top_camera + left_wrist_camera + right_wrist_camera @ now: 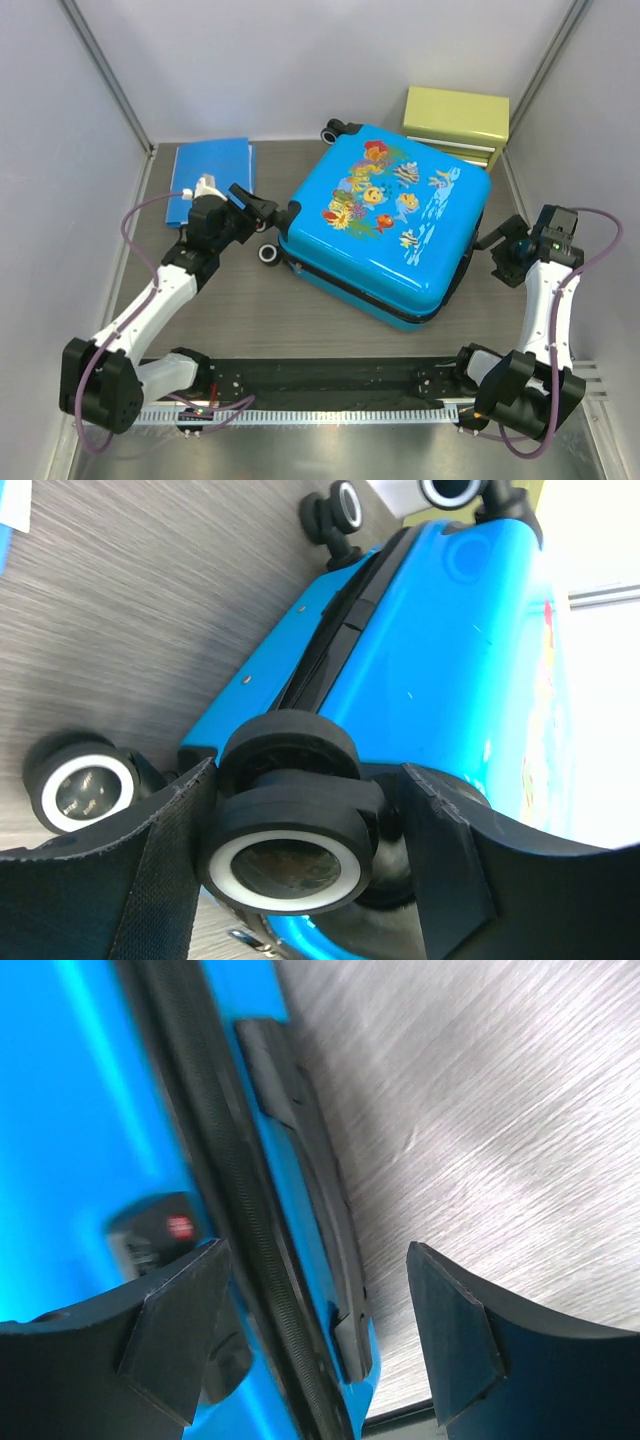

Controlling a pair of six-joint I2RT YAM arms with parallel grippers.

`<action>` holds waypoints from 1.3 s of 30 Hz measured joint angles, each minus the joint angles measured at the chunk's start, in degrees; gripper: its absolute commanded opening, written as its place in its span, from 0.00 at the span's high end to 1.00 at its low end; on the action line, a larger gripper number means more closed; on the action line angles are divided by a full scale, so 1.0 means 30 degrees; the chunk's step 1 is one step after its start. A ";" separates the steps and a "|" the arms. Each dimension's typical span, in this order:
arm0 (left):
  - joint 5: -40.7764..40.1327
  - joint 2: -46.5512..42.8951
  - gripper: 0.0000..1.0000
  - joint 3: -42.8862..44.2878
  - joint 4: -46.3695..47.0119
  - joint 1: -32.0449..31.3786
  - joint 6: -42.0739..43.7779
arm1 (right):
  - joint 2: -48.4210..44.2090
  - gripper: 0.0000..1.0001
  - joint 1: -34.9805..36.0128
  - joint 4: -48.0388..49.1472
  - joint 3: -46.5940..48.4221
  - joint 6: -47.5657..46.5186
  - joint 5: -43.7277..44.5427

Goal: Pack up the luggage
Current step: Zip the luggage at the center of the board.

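Since the left tool stood closed on a black wheel, gripping it, and the right tool gaped over the seam, the shut luggage between them could skid across the bench if either pushed unopposed.

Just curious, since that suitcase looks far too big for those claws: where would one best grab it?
Probably by a wheel, coming from the suitcase's left end. The smooth shell is wider than the fingers span, but the wheels jut out from the corners, narrow enough to fit. The left gripper has its fingers closed on one.
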 measured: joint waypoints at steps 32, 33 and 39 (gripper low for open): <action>-0.3781 -0.6513 0.70 -0.0583 -0.5078 -0.1202 0.0925 | 0.3483 0.21 -0.0219 0.5056 -0.2994 0.0022 -0.4218; -0.3796 -0.6441 0.61 -0.0393 -0.5377 -0.1202 0.1100 | 0.3293 0.21 -0.0219 0.5224 -0.3177 -0.0036 -0.4218; -0.4255 -0.6936 0.07 0.0823 -0.7293 -0.1355 0.3687 | 0.2747 0.21 -0.0219 0.5989 -0.4051 -0.0175 -0.4444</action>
